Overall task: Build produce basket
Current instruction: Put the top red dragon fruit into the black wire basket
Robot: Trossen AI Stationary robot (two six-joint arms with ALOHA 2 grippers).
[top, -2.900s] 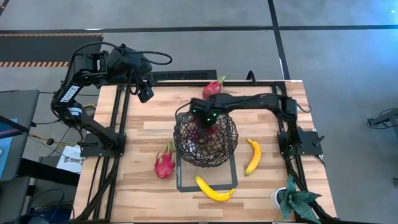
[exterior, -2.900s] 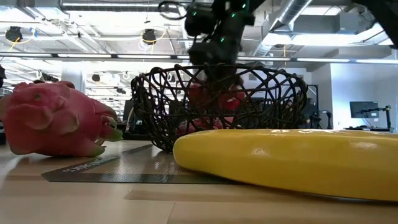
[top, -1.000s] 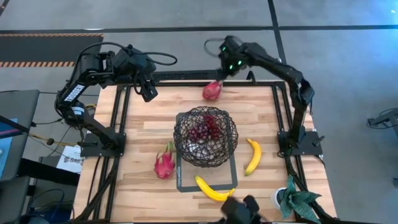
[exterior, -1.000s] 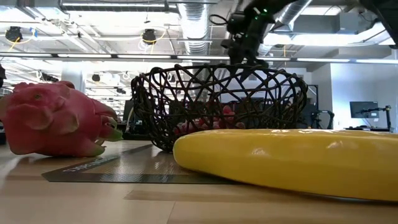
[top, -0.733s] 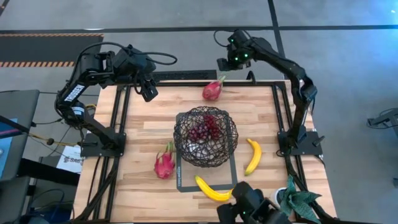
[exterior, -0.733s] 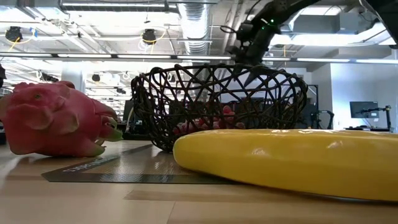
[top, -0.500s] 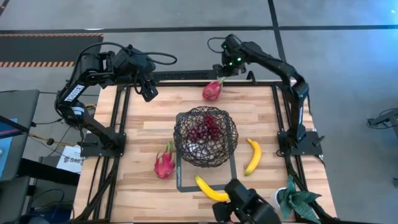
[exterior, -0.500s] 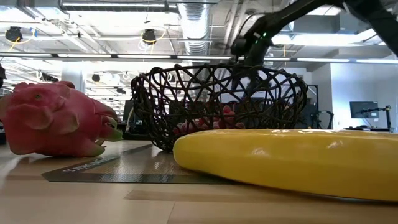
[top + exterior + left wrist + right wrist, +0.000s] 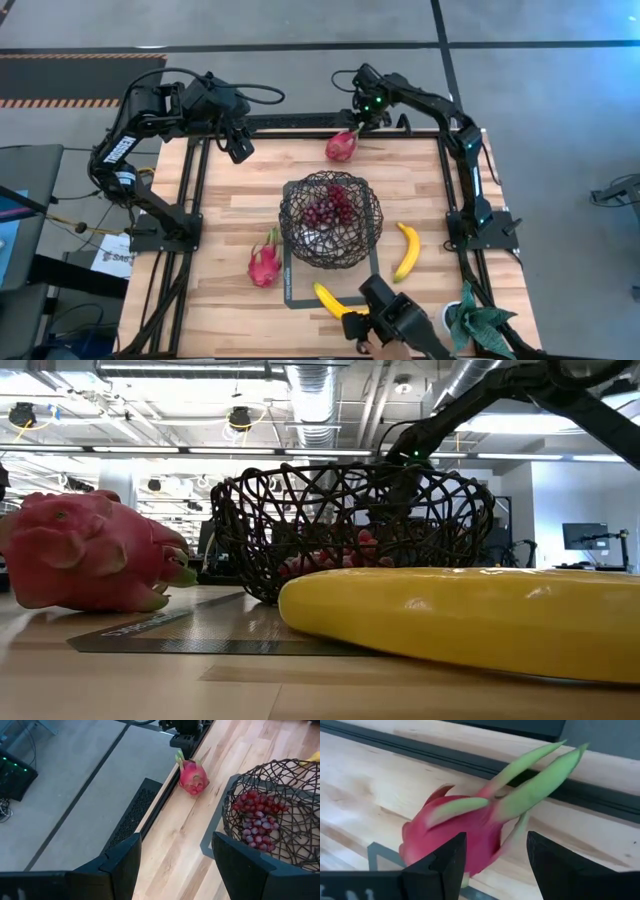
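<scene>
At the table's far edge, my right gripper (image 9: pixel 358 122) hung with its fingers spread wide and empty just above a dragon fruit (image 9: pixel 341 145) lying against the frame rail. My left gripper (image 9: pixel 236 150) waited over the far left corner, also wide and empty. I saw grapes (image 9: pixel 327 207) inside the basket (image 9: pixel 330 221) mid-table, with the second dragon fruit (image 9: pixel 264 262) and two bananas (image 9: pixel 406 252) beside it.
</scene>
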